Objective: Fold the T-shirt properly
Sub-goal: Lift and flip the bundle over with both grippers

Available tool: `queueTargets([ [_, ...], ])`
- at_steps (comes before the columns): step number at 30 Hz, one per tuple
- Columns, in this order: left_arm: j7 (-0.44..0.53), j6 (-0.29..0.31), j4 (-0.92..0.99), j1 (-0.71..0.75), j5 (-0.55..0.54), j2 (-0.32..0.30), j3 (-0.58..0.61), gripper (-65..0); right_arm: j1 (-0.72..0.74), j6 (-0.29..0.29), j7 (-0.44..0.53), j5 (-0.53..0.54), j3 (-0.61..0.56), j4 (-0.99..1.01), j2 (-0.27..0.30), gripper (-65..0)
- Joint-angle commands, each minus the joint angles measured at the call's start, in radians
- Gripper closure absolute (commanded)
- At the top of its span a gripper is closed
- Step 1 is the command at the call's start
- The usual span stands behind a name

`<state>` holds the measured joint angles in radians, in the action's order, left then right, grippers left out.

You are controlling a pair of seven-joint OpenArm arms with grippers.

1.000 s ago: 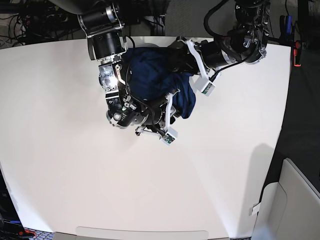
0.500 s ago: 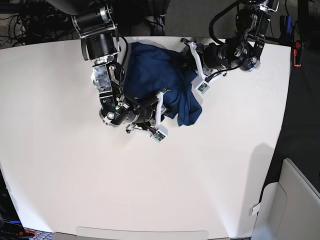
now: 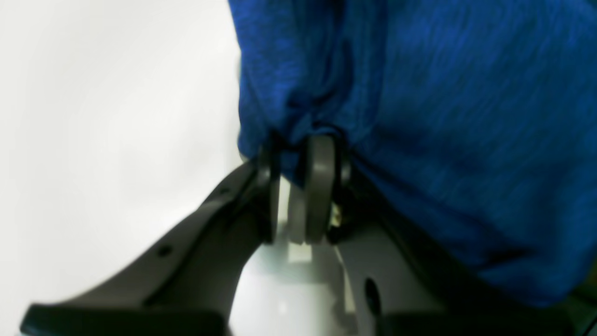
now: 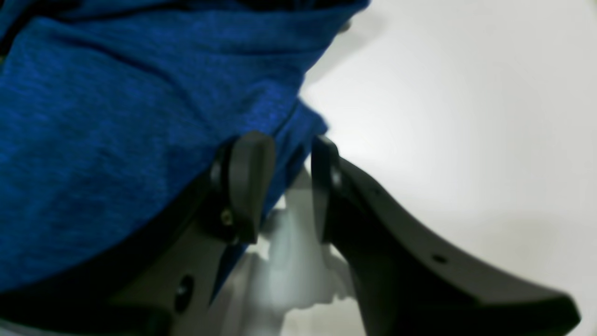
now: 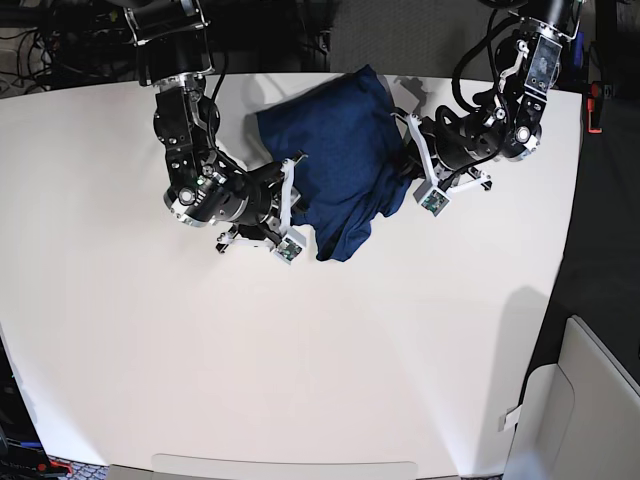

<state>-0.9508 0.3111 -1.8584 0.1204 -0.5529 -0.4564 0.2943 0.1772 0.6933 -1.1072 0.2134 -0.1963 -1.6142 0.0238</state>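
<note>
Left hand (image 3: pixel 298 186) was clamped on a pinch of the dark navy-blue knit T-shirt (image 5: pixel 340 160), cloth bunched between its nearly closed grey pads (image 3: pixel 319 186). Right hand (image 4: pixel 284 186) stood with its jaws partly apart, a fold of the same shirt's edge running down between them; whether it truly gripped that cloth could not be told.

White surface (image 5: pixel 300 380): broad, otherwise bare in the near half. Shirt lay at the far middle of it, spread between the two arms, one lobe hanging down toward the near side.

Handling, as judged: thin heathered knit, light, limp, no stiffness at all; it should drape and wrinkle wherever unsupported and slide easily on the smooth top. Best taken at hems, shoulder seams or corners, where doubled fabric gives the pads something to bite, and pulled evenly from both sides.

Against the earlier views: shirt had been a tight heap under both arms; now the arms had drawn apart, right one toward that view's left, left one toward its right, and the cloth had opened wider and flatter.
</note>
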Motion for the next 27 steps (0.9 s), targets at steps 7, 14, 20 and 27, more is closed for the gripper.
queueTargets([
  [7, 0.023, 0.003, -0.192, 0.063, -0.011, 0.034, -0.136, -7.7, 0.000, 0.005, 0.012, 0.215, 0.093, -0.054, -0.005, -18.6],
  [14, 0.022, 0.004, -0.165, 0.088, -0.071, 0.041, -0.007, -7.9, 0.037, 0.005, 0.014, 0.265, 0.070, 0.010, -0.015, -18.6],
  [20, 0.059, 0.003, 0.038, -0.028, -0.066, 0.064, 0.030, -7.7, 0.104, 0.005, 0.049, 0.257, 0.044, 0.102, -0.063, -18.6],
  [27, 0.056, 0.003, -0.034, -0.008, -0.066, 0.061, -0.134, -7.7, 0.055, 0.005, 0.017, 0.329, 0.025, 0.009, -0.060, -18.6],
])
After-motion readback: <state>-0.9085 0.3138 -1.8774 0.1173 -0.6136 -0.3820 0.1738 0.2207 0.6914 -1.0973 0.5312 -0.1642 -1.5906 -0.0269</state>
